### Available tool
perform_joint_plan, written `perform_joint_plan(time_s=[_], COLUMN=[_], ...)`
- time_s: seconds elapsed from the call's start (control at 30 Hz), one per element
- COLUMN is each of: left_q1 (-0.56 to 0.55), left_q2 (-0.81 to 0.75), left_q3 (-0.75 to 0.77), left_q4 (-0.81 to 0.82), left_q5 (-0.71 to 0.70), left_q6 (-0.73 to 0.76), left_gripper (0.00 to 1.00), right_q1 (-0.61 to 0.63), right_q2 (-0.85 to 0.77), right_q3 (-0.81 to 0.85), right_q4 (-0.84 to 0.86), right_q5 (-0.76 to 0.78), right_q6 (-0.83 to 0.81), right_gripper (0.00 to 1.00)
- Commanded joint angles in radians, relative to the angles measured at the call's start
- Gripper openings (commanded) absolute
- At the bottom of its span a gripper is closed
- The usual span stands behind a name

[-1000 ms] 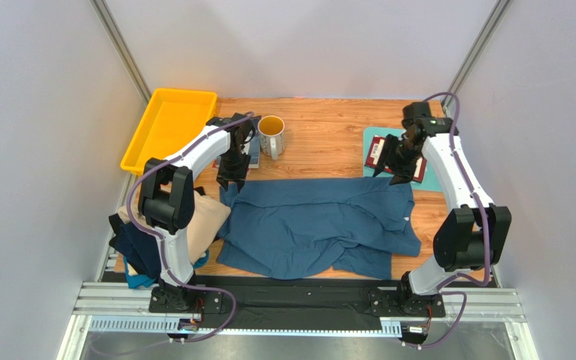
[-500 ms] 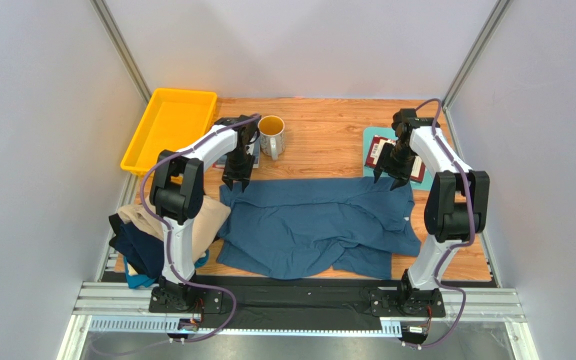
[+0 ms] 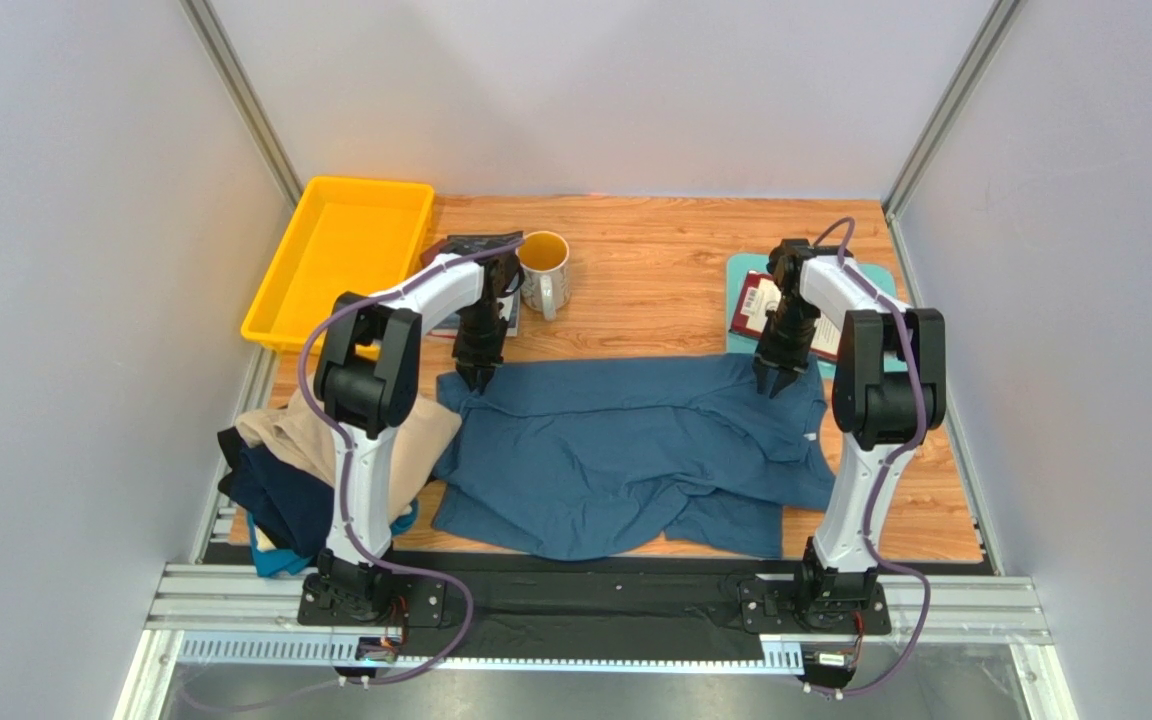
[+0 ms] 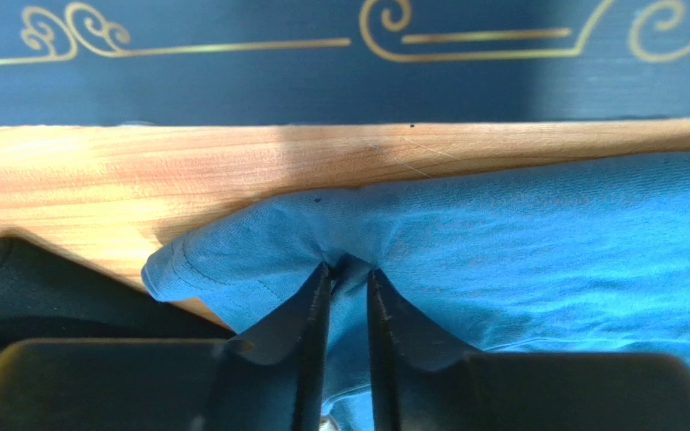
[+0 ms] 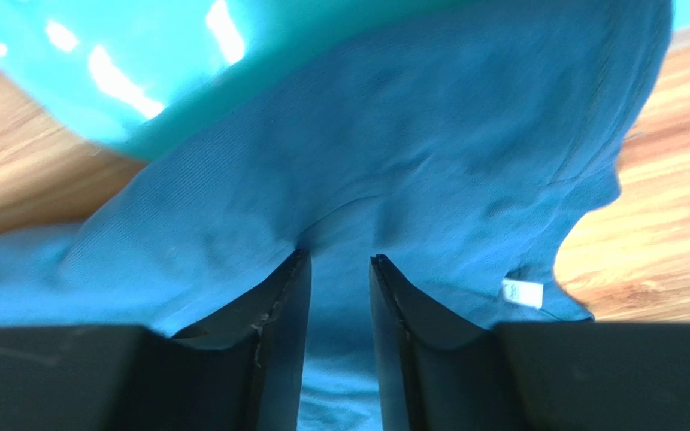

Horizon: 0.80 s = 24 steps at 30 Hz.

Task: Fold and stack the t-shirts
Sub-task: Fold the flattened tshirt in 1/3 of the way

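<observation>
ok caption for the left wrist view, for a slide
Left claw pinching a fold of the teal-blue t-shirt near its edge on the wooden table

No lettering can be read anywhere. Only gold scrollwork (image 4: 466, 36) is seen on the dark blue cover (image 4: 232, 90); the small white tag (image 5: 527, 293) on the teal-blue t-shirt (image 5: 430, 162) is too blurred.

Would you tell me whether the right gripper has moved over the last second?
Yes: the right gripper came nearward from over the flat teal cutting board onto the large teal-blue t-shirt.
</observation>
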State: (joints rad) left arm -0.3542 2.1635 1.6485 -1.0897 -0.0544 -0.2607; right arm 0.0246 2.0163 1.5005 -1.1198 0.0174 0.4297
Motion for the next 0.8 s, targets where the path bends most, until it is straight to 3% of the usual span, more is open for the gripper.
perform_joint_plan(time_s=[0.0,0.03,0.07,0.4,0.77], left_q1=[0.001,0.001,0.001,0.001,0.003], left_q2=[0.059,0.068,0.087,0.139,0.173], left_q3=[0.023,0.046,0.060,0.184,0.270], left_q4=[-0.005,-0.009,-0.015,-0.056,-0.053], left_q5=[-0.018,-0.016,-0.021,-0.079,-0.099], left_q6=[0.012,0.014,0.011,0.008,0.017], left_gripper=[0.15,0.05,0.01,0.00,0.32], right_q1=[-0.012,-0.012,-0.014,-0.044,-0.084], right_q2=[0.056,0.080,0.094,0.203,0.269], right_q3=[0.053,0.066,0.087,0.230,0.337], right_q4=[0.014,0.011,0.009,-0.020,-0.037], right_q5=[0.027,0.032,0.033,0.065,0.081], right_q6=[0.018,0.020,0.021,0.040,0.050], right_gripper=[0.13,0.06,0.03,0.01,0.02])
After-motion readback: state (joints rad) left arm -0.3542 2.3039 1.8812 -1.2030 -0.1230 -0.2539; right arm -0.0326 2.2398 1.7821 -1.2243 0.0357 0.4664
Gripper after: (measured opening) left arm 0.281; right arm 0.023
